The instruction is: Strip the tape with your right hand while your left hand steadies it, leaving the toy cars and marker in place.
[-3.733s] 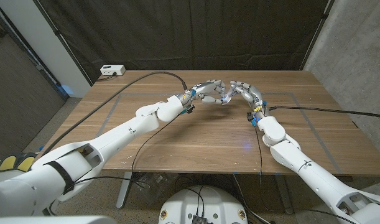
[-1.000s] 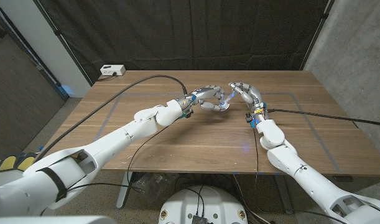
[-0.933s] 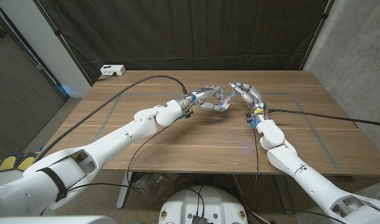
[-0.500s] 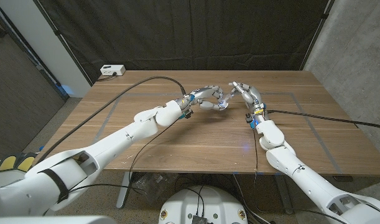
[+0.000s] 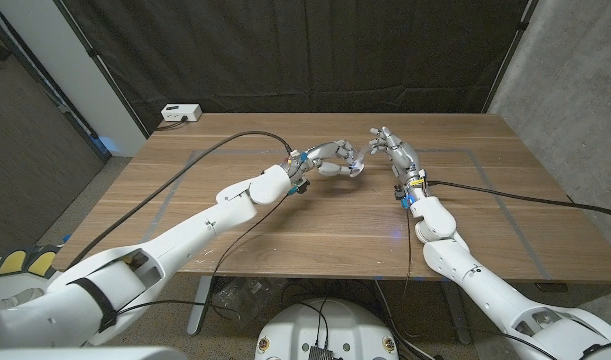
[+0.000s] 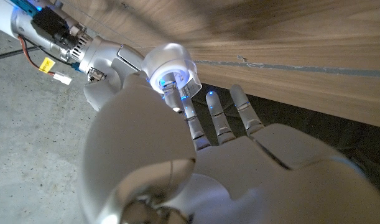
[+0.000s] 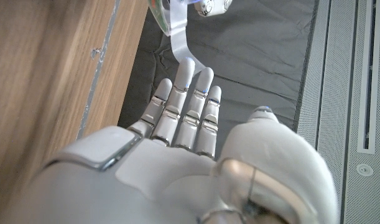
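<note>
A clear tape roll [image 5: 354, 166] is held up over the far middle of the table by my left hand [image 5: 330, 157], whose fingers curl around it. In the left wrist view the roll [image 6: 171, 62] sits at the fingertips and glows blue. My right hand [image 5: 391, 150] stands just right of the roll, fingers pointing up and away. In the right wrist view a pale tape strip [image 7: 179, 38] runs from the roll [image 7: 165, 12] down to my right fingertips [image 7: 186, 67], which hold its end. The thumb [image 7: 264, 121] stands off to the side.
A white box [image 5: 180, 113] sits at the table's far left corner. Black cables [image 5: 235, 143] trail over the table [image 5: 315, 225] to both wrists. Grey lines [image 5: 170, 190] mark a rectangle on the wood. A dark curtain hangs behind the table.
My right hand has drawn slightly away from the roll and turned its fingers more upward. Both forearms have swung a little inward. The left hand keeps hold of the roll.
</note>
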You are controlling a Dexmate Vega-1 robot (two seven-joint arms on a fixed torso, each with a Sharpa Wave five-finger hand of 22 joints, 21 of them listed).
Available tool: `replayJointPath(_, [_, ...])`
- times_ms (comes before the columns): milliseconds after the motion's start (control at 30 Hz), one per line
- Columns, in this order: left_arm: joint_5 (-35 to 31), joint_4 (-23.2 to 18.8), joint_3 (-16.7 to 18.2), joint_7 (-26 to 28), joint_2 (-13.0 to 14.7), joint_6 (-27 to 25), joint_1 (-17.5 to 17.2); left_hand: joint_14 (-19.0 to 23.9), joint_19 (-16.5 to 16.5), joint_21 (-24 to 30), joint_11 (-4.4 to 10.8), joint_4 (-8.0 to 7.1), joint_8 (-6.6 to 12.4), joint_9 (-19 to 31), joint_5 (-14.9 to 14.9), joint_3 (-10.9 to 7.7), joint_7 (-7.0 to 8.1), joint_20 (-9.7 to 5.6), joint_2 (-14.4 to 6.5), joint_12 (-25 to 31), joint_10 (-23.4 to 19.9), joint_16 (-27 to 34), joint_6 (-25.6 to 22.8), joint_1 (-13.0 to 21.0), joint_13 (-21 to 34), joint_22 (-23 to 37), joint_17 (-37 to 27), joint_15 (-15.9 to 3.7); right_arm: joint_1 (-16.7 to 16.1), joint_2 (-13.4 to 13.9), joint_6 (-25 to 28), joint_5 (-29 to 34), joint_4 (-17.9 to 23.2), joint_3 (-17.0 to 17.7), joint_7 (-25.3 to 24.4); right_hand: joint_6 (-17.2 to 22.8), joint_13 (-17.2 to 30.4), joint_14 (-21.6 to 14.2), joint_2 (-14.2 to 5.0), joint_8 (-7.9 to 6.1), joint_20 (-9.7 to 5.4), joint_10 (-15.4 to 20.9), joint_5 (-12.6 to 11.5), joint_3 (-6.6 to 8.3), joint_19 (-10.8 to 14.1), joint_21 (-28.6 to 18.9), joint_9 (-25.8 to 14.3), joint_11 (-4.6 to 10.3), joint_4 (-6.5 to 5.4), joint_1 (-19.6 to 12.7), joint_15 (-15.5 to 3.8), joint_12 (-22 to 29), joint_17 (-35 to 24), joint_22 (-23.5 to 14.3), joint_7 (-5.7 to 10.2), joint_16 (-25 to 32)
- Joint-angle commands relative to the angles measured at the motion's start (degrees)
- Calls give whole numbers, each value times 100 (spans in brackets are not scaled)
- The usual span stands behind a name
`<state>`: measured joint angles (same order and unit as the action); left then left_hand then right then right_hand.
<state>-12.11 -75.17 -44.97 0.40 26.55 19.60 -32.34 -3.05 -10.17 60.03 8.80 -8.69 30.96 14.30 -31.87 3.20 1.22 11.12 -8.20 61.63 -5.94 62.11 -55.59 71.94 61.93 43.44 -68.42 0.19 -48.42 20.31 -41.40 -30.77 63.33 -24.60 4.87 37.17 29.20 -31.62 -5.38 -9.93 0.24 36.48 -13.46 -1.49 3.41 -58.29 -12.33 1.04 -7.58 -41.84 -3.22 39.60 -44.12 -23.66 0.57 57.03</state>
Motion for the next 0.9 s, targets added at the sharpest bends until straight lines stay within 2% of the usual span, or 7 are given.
replayJointPath(33, [863, 216, 96, -343, -170, -51, -87, 57, -30, 40, 36, -7, 31, 38, 11, -22, 417, -33, -207, -27, -51, 24, -464, 258, -57, -9, 1, 2, 57, -73, -144, -146, -269, 30, 272, -45, -177, 53, -370, -75, 98, 16, -120, 394, -8, -98, 55, -66, 520, -692, -791, -95, 95, 77, -32, 90])
replayJointPath(100, [921, 212, 91, -400, -166, -45, -79, 79, -16, 45, 25, -6, 31, 42, 17, -19, 425, -35, -201, -34, -77, 26, -459, 262, -95, -18, 7, -5, 56, -28, -99, -118, -243, 18, 289, -47, -206, 85, -419, -85, 125, 4, -103, 644, -21, -171, 81, -41, 890, -1177, -785, -107, 154, 106, -38, 114])
replayJointPath(133, [949, 205, 91, -428, -163, -42, -77, 75, -18, 45, 32, -6, 32, 44, 18, -18, 433, -33, -200, -38, -81, 23, -459, 264, -106, -20, 9, -8, 55, -17, -79, -121, -234, 16, 298, -84, -198, 97, -429, -72, 135, -26, -76, 723, -35, -198, 89, -40, 997, -1314, -782, -110, 174, 112, -26, 121])
replayJointPath(233, [1101, 193, 92, -598, -155, -30, -53, 79, -19, 45, 26, -6, 36, 49, 24, -15, 424, -29, -198, -52, -98, 18, -463, 269, -151, -30, 14, -4, 68, 65, 28, -160, -206, -8, 434, -283, -207, 310, -394, -18, 186, -259, 17, 779, -103, -236, 100, -61, 1085, -1376, -703, -202, 231, 126, -21, 42])
replayJointPath(433, [1075, 67, 122, -500, -127, 50, -94, 72, -21, 44, 31, -16, 58, 57, 36, 1, 593, -33, -189, -45, -76, 0, -513, 263, -153, -53, 25, -15, 70, 150, 256, -256, -158, -31, 583, -895, -334, 740, -210, 19, 204, -840, 211, 545, -251, -295, 111, -200, 890, -816, -575, -532, 285, 204, -169, 42])
replayJointPath(633, [1136, -71, 239, -240, -154, 87, -258, 80, -15, 35, 50, -36, 37, -16, 44, 56, 719, -47, -145, -33, -79, -29, -578, 226, -162, -86, 46, -63, -109, 297, 697, -98, 217, -13, 103, -1017, -424, 822, -46, -49, 231, -870, 229, 269, -315, -305, 108, -278, 655, -234, -520, -638, 331, 283, -202, 123])
replayJointPath(900, [1338, -160, 420, 126, -253, 170, -526, 128, 24, 35, 109, -18, -10, -164, 37, 127, 814, -79, -96, -29, -156, -60, -711, 236, -237, -135, 69, -116, -322, 392, 1163, -87, 611, 48, -372, -1039, -395, 727, 87, -63, 277, -746, 188, 65, -299, -329, 104, -344, 535, 158, -471, -569, 367, 365, -358, 265])
